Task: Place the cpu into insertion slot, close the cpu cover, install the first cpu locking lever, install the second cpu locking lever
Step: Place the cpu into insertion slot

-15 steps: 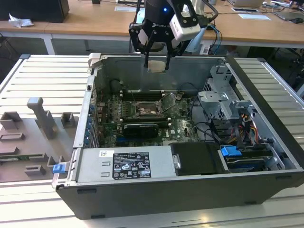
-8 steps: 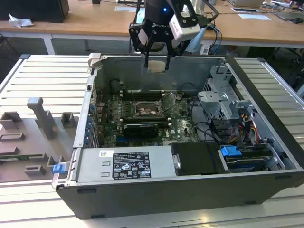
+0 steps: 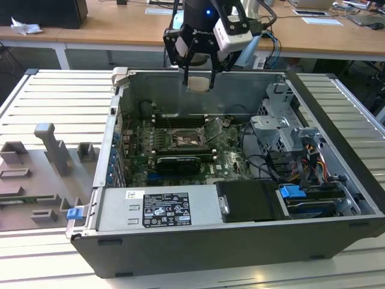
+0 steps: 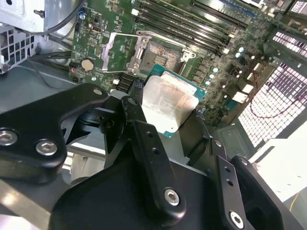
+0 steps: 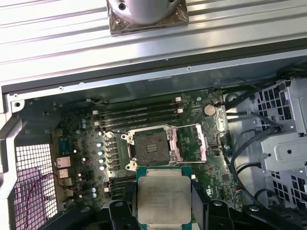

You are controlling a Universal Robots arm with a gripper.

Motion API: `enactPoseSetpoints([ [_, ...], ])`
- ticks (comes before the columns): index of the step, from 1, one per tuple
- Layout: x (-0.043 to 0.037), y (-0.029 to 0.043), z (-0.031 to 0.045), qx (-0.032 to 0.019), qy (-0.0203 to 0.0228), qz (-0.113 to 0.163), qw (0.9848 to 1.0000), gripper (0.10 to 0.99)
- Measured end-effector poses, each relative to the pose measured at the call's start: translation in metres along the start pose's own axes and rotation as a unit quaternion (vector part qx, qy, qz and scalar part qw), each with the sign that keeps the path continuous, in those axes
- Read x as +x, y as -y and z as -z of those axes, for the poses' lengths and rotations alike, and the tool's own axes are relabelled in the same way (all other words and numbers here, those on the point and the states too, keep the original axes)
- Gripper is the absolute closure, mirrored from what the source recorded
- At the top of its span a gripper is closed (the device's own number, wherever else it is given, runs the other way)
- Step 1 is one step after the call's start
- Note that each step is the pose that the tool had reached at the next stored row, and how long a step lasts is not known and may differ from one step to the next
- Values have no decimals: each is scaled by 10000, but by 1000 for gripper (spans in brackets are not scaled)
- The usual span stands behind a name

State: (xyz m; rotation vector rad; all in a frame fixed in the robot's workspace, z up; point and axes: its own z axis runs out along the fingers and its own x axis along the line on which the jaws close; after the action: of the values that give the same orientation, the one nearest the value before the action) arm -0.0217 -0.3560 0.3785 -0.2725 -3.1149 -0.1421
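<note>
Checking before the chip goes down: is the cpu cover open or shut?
Open. The cpu cover is swung clear of the insertion slot, whose dark centre shows bare; the gripper holds the cpu.

The cpu (image 5: 164, 199), a flat square chip with a pale silver-grey top and a green edge, is pinched on two opposite sides by the gripper (image 3: 199, 77), high over the board and well clear of the insertion slot (image 5: 151, 146). The socket is bare and dark-centred, and the cpu cover (image 5: 193, 141), a thin silver frame, is swung open just beside it.
</note>
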Motion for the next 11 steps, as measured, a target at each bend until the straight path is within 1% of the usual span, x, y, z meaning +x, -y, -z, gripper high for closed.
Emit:
enactPoseSetpoints([
  [4,0,0,-2,-3,18,-203,9998,545],
  [8,-2,0,-9,-8,33,-441,9990,545],
  [11,-6,1,-27,8,-16,-482,9988,545],
])
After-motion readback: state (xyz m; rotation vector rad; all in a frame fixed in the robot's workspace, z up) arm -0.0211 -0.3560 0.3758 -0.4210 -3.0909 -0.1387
